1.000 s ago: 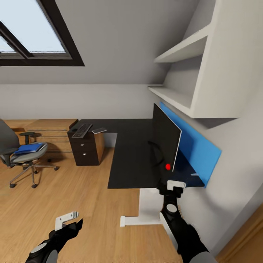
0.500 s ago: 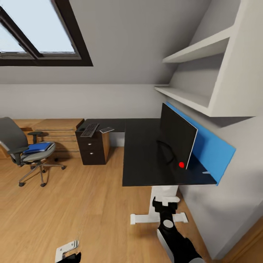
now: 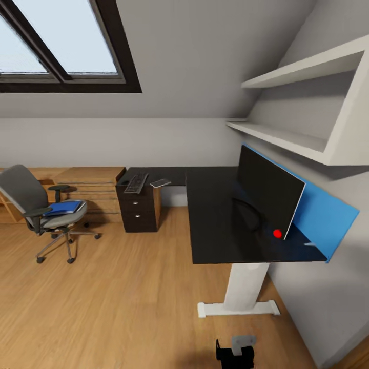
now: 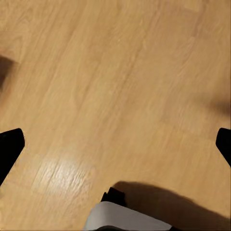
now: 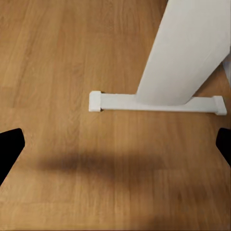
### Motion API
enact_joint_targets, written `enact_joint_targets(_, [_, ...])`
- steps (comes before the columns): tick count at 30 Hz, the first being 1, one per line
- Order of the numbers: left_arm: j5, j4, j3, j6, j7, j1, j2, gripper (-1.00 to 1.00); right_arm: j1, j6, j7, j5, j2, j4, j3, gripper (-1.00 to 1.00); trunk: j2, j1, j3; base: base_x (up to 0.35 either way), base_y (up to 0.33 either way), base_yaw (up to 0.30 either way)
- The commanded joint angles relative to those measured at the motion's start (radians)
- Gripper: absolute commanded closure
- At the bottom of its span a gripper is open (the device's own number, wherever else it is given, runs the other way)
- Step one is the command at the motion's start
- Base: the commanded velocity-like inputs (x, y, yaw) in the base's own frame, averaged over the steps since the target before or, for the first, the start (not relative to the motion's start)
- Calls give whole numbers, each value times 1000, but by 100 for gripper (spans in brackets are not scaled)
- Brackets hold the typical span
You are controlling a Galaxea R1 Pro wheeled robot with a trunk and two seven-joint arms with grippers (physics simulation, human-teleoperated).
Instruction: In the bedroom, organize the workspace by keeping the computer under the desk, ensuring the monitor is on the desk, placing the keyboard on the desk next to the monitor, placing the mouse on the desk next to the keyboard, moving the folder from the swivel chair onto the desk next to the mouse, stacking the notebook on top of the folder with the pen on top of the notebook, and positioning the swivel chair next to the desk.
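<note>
Long L-shaped black-topped desk (image 3: pixel 215 215) on white legs against the right-hand wall, with a wide black-fronted monitor (image 3: pixel 269 192) standing upright on it along a bright blue back panel (image 3: pixel 328 218). At the desk's far corner, above a black drawer unit with round silver knobs (image 3: pixel 137 210), a slim silver-grey keyboard with black keys (image 3: pixel 136 183) lying flat, and just beside it a thin grey notebook (image 3: pixel 160 182). Well apart from the desk, over on the wooden floor (image 3: pixel 113 302), a grey swivel chair with black armrests and chrome star base (image 3: pixel 48 212), carrying a flat bright blue folder (image 3: pixel 65 207) on its seat. Low light-wood cabinets (image 3: pixel 84 187) behind the chair, a dark-framed skylight (image 3: pixel 66 46) above, white wall shelves (image 3: pixel 302 102) over the desk. Right gripper (image 3: pixel 237 351) low by the desk's white foot (image 5: pixel 154 102), far from every item on the desk; its fingers (image 5: pixel 9 147) spread wide over bare floor, holding nothing. Left gripper (image 4: pixel 115 147) likewise above bare floor, fingers (image 4: pixel 8 147) spread wide and empty, none of the task's things between or near them.
</note>
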Motion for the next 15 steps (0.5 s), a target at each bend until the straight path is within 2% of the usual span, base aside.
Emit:
enact_joint_targets(1, [11, 5, -3, -12, 3, 0, 1, -100, -1, -4, -5, -3, 1, 4, 9, -100, -1, 1, -1, 176, 315, 96])
enact_joint_targets(6, [12, 14, -3, -29, 4, 0, -2, -100, -1, -6, -2, -4, 2, 9, 9, -100, -1, 1, -3, 95, 150, 148])
enact_joint_targets(9, [11, 15, -6, -32, 4, 0, -4, -100, -1, -6, 8, -4, 2, 10, 8, -100, -1, 1, -3, 103, 97, 8])
enact_joint_targets(15, [12, 16, -5, -32, 4, 0, -2, -100, 0, -7, 12, -2, 1, 10, 8, -100, -1, 1, -3, 223, 217, 2])
